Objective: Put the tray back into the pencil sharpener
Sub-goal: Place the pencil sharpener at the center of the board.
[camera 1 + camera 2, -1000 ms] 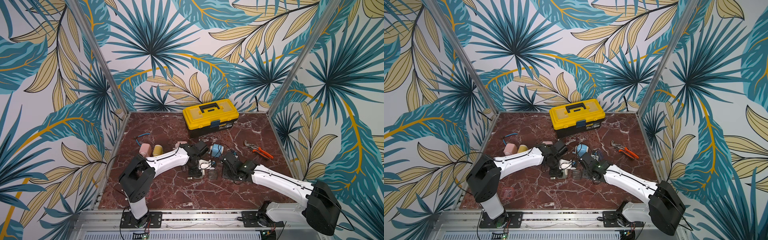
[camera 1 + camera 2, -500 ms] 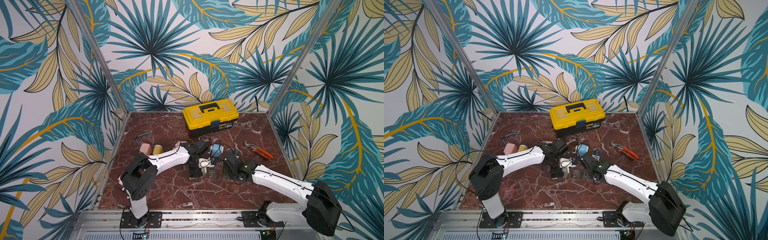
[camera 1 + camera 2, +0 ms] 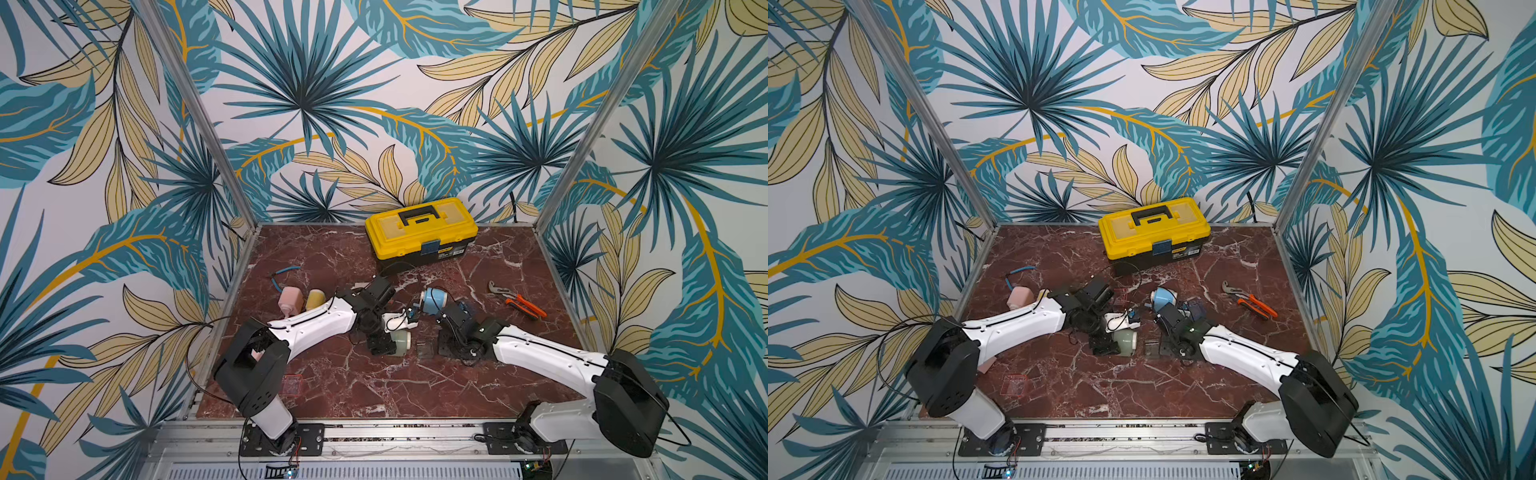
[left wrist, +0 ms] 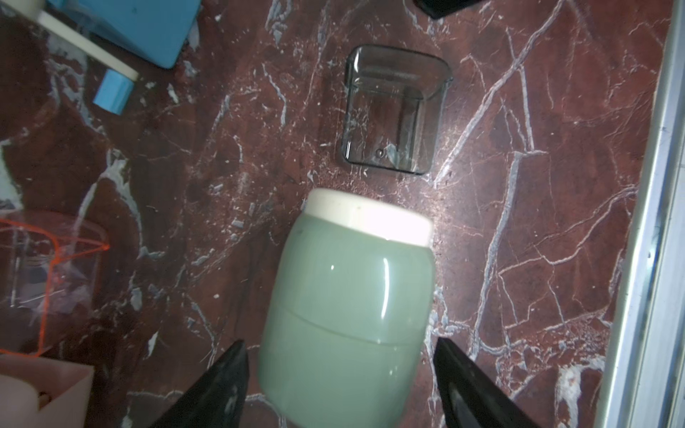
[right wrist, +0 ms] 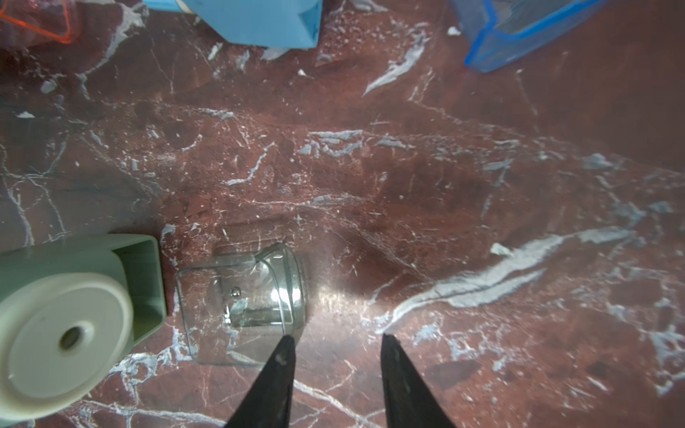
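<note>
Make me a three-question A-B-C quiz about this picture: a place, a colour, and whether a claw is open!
1. The clear plastic tray lies A) on the red marble table beside the green pencil sharpener B) inside that sharpener C) on a shelf.
2. The lid of the plastic toolbox at the back is A) red B) yellow C) white.
3. The left claw is A) shut on the tray B) shut on the sharpener C) open.
Answers: A, it rests outside the sharpener; B, the lid is yellow; C, fingers spread with a gap.
</note>
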You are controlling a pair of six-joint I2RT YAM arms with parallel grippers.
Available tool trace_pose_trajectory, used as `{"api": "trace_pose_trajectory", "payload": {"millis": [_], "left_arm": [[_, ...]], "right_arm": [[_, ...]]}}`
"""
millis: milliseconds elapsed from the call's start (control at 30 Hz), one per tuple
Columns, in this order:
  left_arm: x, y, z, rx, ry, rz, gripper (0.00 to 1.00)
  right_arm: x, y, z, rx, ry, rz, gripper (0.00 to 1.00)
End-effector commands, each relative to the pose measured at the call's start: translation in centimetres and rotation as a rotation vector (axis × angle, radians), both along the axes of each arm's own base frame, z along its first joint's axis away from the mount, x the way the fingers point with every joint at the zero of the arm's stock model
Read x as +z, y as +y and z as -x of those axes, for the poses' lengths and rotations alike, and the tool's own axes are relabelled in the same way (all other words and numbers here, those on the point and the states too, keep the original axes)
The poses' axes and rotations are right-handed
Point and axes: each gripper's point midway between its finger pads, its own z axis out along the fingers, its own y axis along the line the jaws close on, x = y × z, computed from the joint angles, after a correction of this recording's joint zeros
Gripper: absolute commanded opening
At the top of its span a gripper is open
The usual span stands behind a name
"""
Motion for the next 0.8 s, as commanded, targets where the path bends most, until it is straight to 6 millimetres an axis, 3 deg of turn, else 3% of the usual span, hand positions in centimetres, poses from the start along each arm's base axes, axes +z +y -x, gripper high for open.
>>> {"api": "trace_pose_trajectory", "payload": {"millis": [0,267,567,767], "left_arm": [[1.1,-1.3,-0.7,0.022,-0.049,0.102,0.8],[-0.4,-1.0,-0.1,0.003,-0.031,0.09,0.75],[-0.8,-0.9,-0.2,-0.008,-0.04,0.073,0.63],[-1.1,-0.9,0.0,-0.029,-0.049,0.057,0.61]], "right_arm": [[0.3,1.1,-0.9,0.023,-0.012,-0.035,0.41],[-0.5,2.1,-1.7,0.032,0.006,-0.045,0.4],[-1.8,3.4,-2.2,0.056,0.046,-0.05,0.29],[-2.3,3.8,-2.3,0.066,0.063,-0.057,0.22]]}}
